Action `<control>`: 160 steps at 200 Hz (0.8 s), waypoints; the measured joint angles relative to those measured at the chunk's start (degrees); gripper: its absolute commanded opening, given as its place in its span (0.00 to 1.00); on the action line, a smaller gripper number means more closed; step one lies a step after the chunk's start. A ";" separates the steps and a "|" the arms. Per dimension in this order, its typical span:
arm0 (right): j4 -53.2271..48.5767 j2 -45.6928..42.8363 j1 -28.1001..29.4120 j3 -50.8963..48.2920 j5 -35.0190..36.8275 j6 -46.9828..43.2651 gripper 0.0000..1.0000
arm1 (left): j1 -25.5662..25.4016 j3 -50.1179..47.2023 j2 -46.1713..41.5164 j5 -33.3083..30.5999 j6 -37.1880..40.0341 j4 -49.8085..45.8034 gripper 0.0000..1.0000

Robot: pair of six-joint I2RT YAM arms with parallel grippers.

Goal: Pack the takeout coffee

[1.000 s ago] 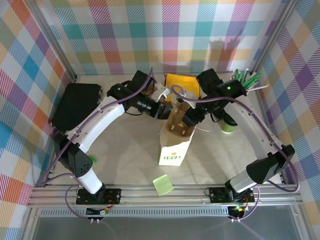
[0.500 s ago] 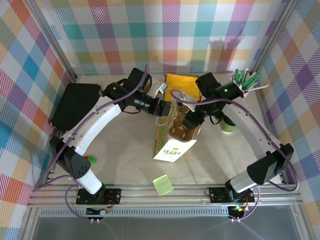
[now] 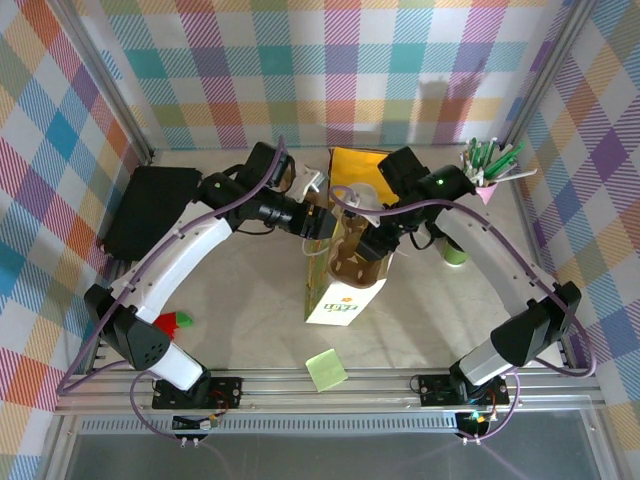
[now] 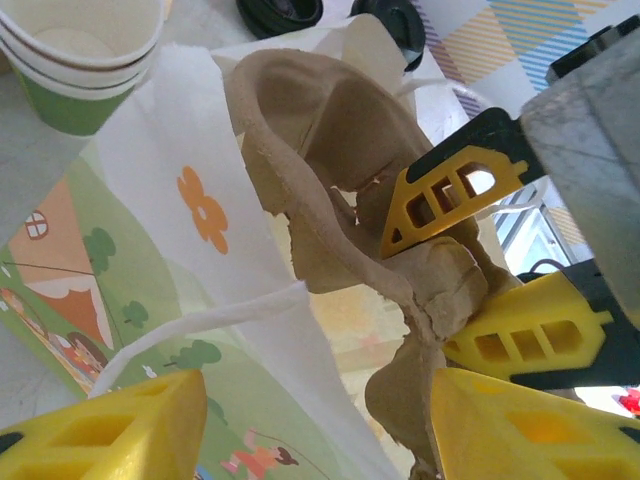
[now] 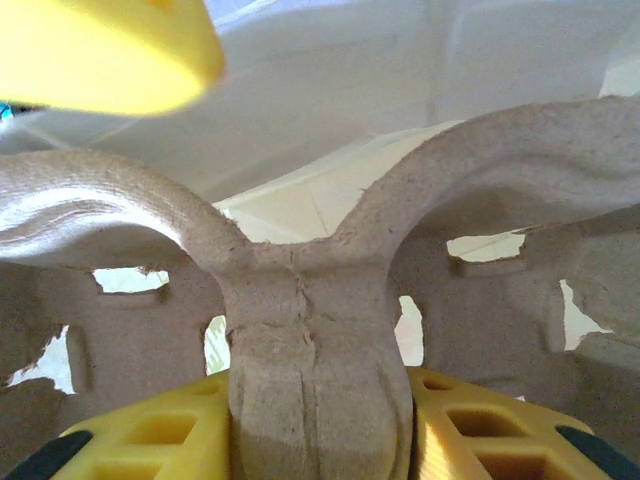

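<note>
Beige desk [image 3: 250, 300], plaid walls on three sides.

- **Task item:** The paper takeout coffee cup [image 3: 456, 254], cream above green bands, stands upright on the desk to the right of the white printed paper bag [image 3: 335, 300]. Its long axis is vertical and its mouth is open, with no lid on. The left wrist view shows nested rims, so it may be a stack.
- **Lids:** Black round lids [image 4: 280, 12] lie flat on the desk past the cup in the left wrist view.
- **Right arm:** This is the nearer arm, and it runs between the bag and the cup.
- **Right claw:** The right claw [image 3: 372, 243] is not free. Its fingers are closed on the centre ridge of the brown pulp cup carrier [image 3: 355, 258], which sits in the bag's mouth.
- **Left claw:** The left claw [image 3: 318, 222] is at the bag's left rim with its fingers spread wide. The bag wall and white handle lie between them, and I see no pinch.
- **Judgement:** The cup lies to the right of both claws. The right claw would need to let go of the carrier first, and its own arm crowds the path.
- **Surroundings:** To the right-rear of the bag is a pink cup of pens [image 3: 487, 168]. Behind the bag is a yellow pouch [image 3: 362, 165]. In front of the bag is a green note pad [image 3: 325, 370]. Far to the left of the bag is a black case [image 3: 150, 208].
</note>
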 measured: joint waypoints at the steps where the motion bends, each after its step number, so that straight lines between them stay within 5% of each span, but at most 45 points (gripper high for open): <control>1: 0.02 0.11 0.11 0.09 0.00 -0.02 0.41 | 0.00 -0.11 -0.02 -0.04 -0.04 0.02 0.58; 54: -0.02 2.97 1.77 2.12 0.00 -0.02 0.40 | 1.42 -3.52 -0.96 -1.90 -2.54 0.02 0.26; 83: -0.07 2.95 1.81 3.02 -0.02 -0.44 0.40 | 3.80 -5.68 -2.19 -1.79 -2.91 0.42 0.16; 160: -1.92 2.91 1.88 5.57 -5.97 -3.41 0.40 | 5.40 -6.49 -2.80 1.51 -0.57 1.53 0.13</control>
